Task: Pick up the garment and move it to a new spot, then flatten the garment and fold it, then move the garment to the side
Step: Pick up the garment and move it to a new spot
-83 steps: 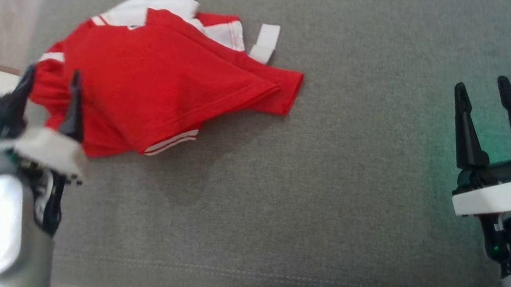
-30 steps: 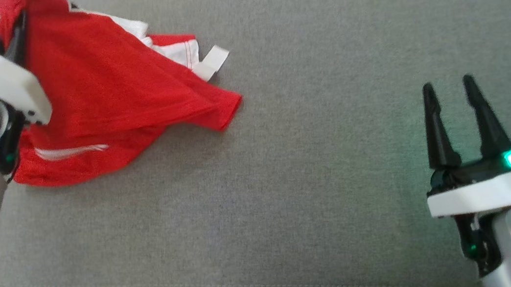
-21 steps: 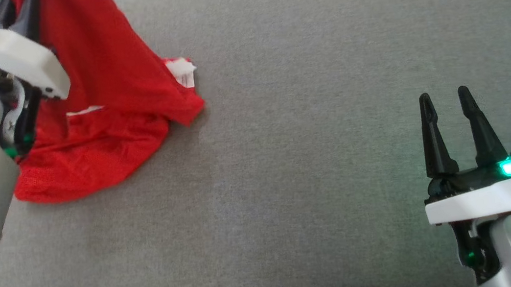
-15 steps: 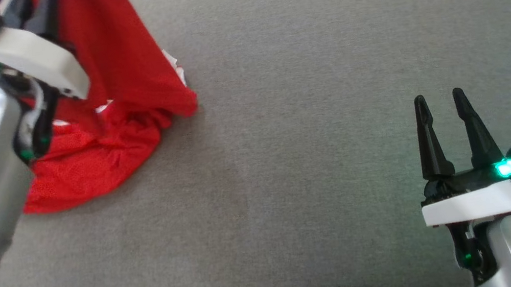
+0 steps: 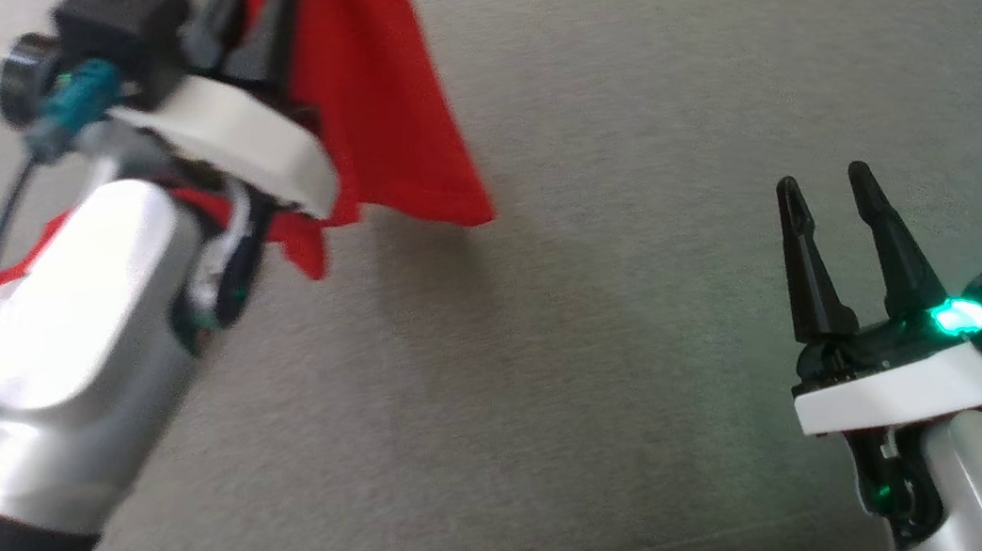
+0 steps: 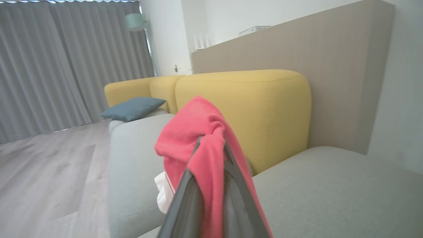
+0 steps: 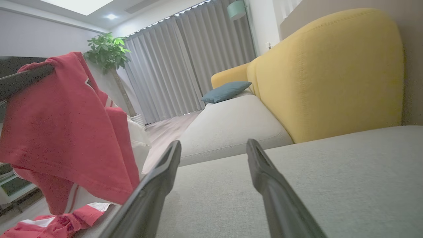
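A yellow back cushion [image 6: 251, 109] stands on the grey sofa [image 6: 330, 188]. A blue pillow [image 6: 132, 107] lies at its nine o'clock. Grey curtains [image 6: 66, 66] hang behind.

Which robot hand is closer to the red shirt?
Left. The left gripper is shut on the red shirt, holding it up over the grey sofa seat. The right gripper is open and empty, off to the shirt's right, not touching it.

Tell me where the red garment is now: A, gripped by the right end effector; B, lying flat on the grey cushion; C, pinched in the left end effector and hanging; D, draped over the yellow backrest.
C: the red garment hangs bunched in the shut left end effector; the right end effector is open and empty.
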